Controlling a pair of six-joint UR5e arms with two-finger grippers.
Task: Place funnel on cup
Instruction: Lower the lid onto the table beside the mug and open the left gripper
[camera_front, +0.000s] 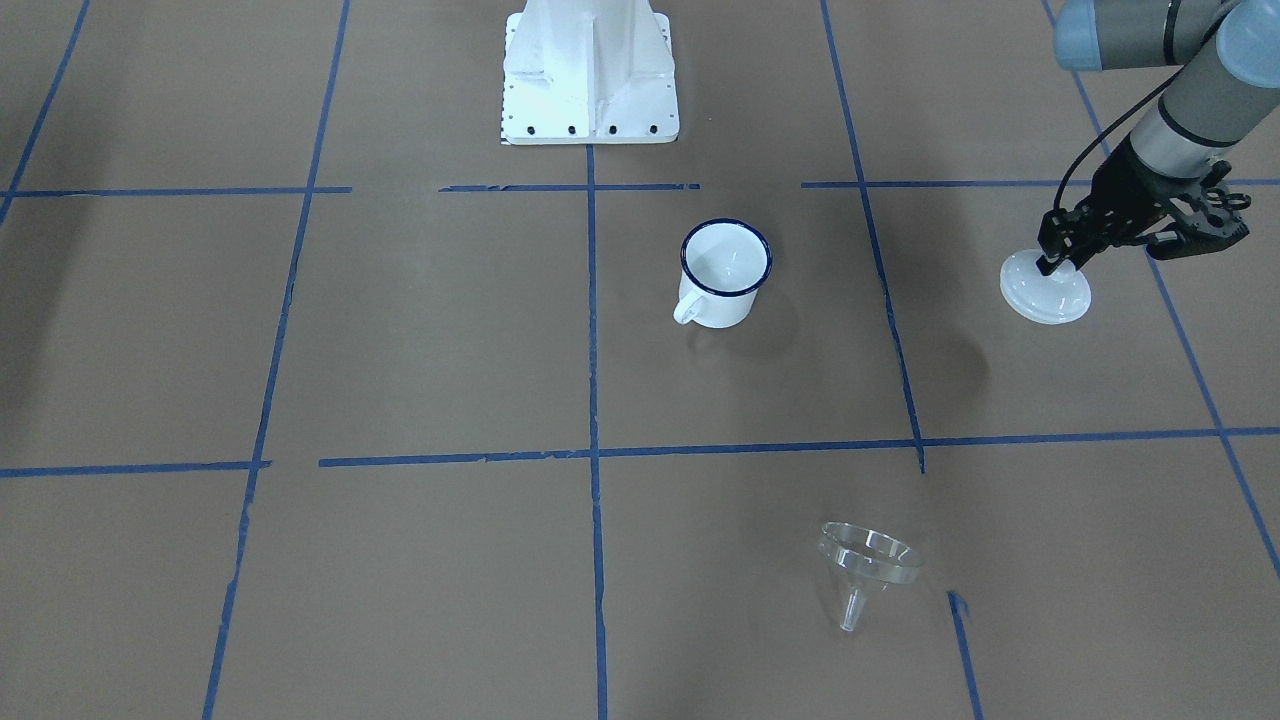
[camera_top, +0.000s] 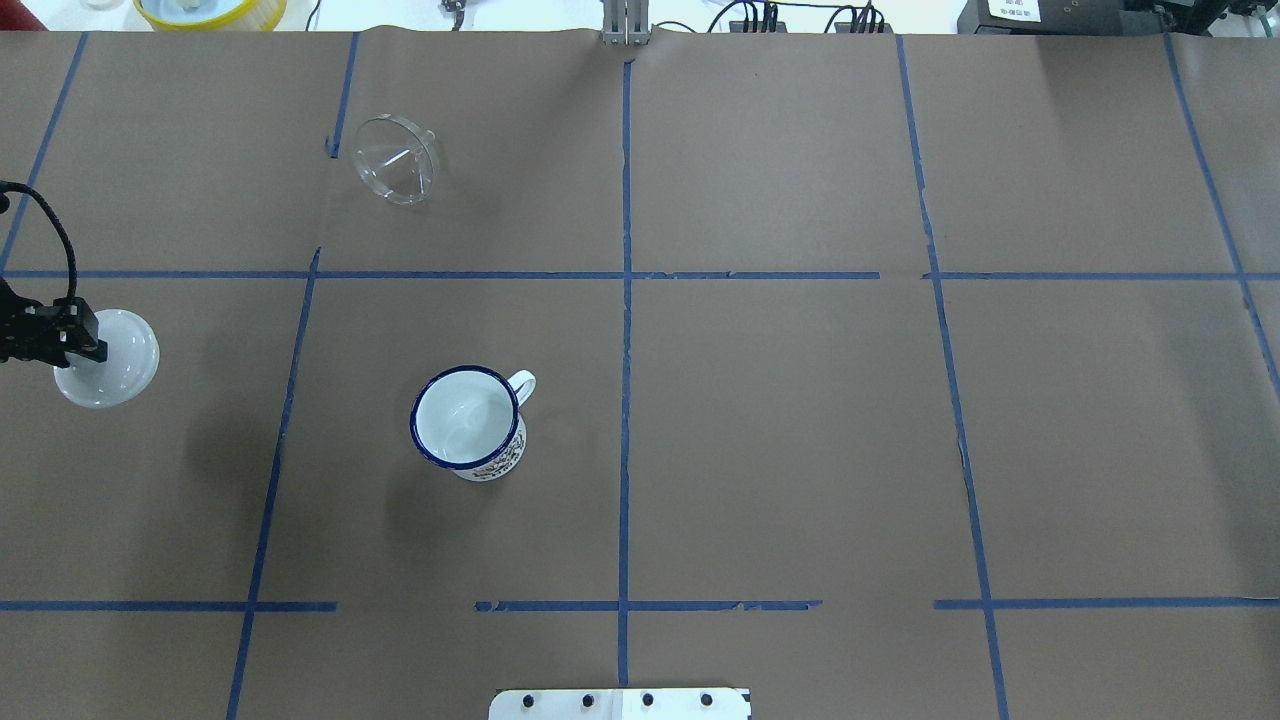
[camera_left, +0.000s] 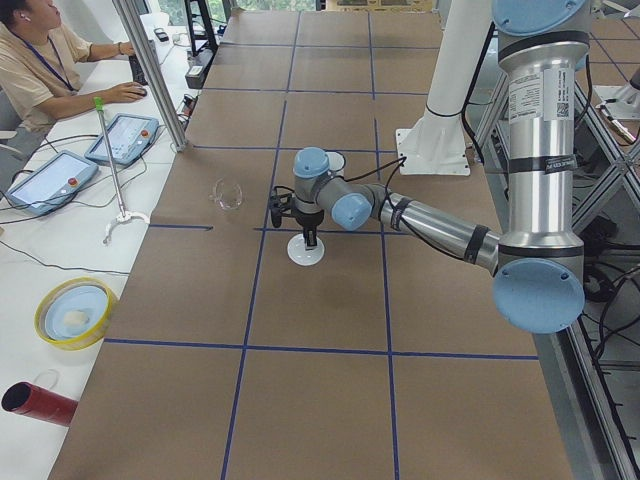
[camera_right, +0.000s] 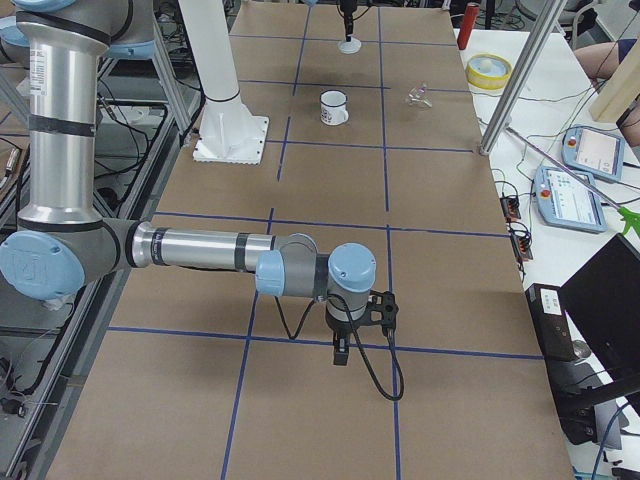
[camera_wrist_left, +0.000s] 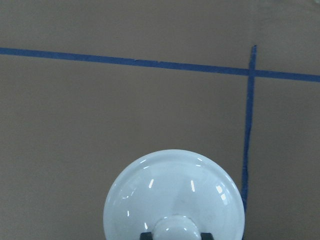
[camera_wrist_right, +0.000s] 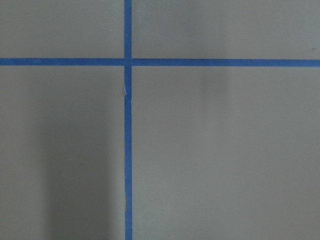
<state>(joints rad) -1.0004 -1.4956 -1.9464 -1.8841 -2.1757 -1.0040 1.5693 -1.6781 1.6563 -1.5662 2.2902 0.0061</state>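
While the left claw is closed on the knob of the white lid, the funnel lies tipped on the desk beyond the cup, forward and inward of that claw, stem pointing away from the robot.

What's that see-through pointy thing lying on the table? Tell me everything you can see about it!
It is a small clear funnel, like plastic or glass, with a wide round rim, a cone that narrows, and a thin stem. It lies tipped on its side on the brown paper table, stem pointing away from the robot. It looks empty. Only the table touches it, and it lies well apart from the white mug.
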